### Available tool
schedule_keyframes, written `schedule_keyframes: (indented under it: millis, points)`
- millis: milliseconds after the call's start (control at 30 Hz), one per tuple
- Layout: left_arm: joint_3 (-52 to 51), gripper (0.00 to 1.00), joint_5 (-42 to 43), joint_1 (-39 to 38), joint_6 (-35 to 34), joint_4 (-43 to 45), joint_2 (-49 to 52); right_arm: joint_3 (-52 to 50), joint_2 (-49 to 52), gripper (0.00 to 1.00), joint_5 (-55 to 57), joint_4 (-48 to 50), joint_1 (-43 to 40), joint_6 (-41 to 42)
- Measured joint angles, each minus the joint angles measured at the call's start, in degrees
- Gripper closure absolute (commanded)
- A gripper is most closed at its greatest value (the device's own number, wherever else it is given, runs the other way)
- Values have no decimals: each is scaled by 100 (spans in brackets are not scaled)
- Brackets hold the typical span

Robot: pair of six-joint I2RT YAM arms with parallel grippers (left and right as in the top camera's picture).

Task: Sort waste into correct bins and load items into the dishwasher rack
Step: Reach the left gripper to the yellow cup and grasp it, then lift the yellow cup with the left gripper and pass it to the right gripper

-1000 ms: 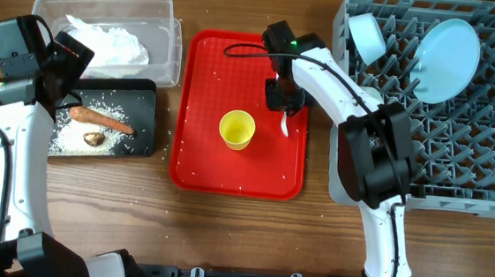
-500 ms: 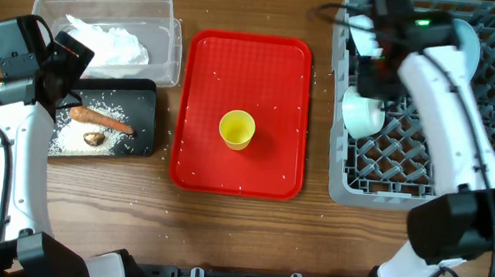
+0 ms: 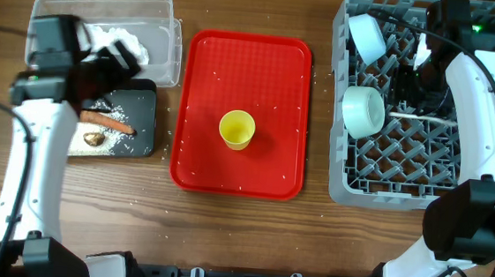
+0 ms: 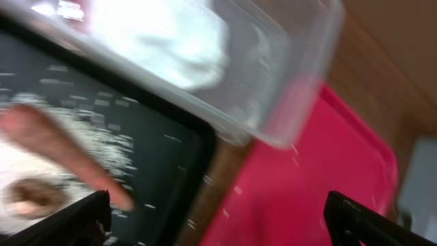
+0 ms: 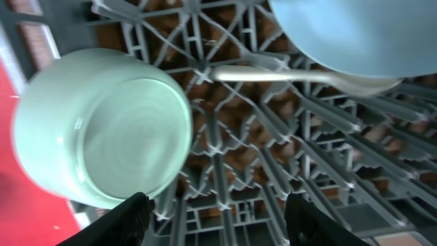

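A yellow cup (image 3: 237, 129) stands upright on the red tray (image 3: 235, 67). On the black tray (image 3: 140, 103) lie a carrot (image 3: 107, 122), a brown scrap (image 3: 93, 139) and scattered rice. My left gripper (image 3: 119, 59) hovers open over the black tray's far edge, with the carrot (image 4: 54, 150) below its left finger. My right gripper (image 5: 218, 225) hangs open and empty over the grey dishwasher rack (image 3: 386, 180). A white spoon (image 5: 273, 75) lies loose across the rack's ribs, beside a pale green bowl (image 5: 102, 130) and under a pale blue plate (image 5: 355, 34).
A clear plastic container (image 3: 163, 26) holding crumpled white paper (image 3: 105, 39) sits behind the black tray. A second bowl (image 3: 366, 37) leans in the rack's far left corner, with the green bowl (image 3: 363, 110) nearer. Rice grains dot the red tray and the table.
My right gripper carried the white spoon from the red tray to the rack and opened, leaving it there. My left arm swung right, from beside the black tray to over it.
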Motion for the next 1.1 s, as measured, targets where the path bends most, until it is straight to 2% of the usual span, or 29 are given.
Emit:
schedule_keyframes:
  millis: [267,500,633,700,733,767,800,833,1000,1067,1100]
  points:
    - [2,5,273,-2052,1008,179,98,0,0,35,-603,162,0,-63]
    - [9,13,208,-2774,1279,192,1064,0,0,35,-772,166,0,-63]
    - [9,37,179,-3056,1364,136,1547,0,0,35,-791,166,0,-63]
    - [9,45,168,-3141,1392,59,1681,0,0,35,-791,166,0,-63]
    - [9,53,168,-3152,1377,15,1711,0,0,35,-791,166,0,-63]
    - [9,68,151,-3150,1401,-15,1720,0,0,35,-791,166,0,-63]
    - [9,87,127,-3150,1364,-37,1722,0,0,35,-791,166,0,-63]
    - [9,96,103,-3150,1381,-50,1722,0,0,35,-791,166,0,-63]
    - [9,96,-190,-3150,1399,-92,1722,0,0,37,-835,166,0,-63]
    - [28,96,-260,-3147,1373,-155,1711,0,0,46,-850,164,0,-57]
    - [83,96,-238,-3126,1370,-243,1687,0,0,47,-896,164,0,-26]
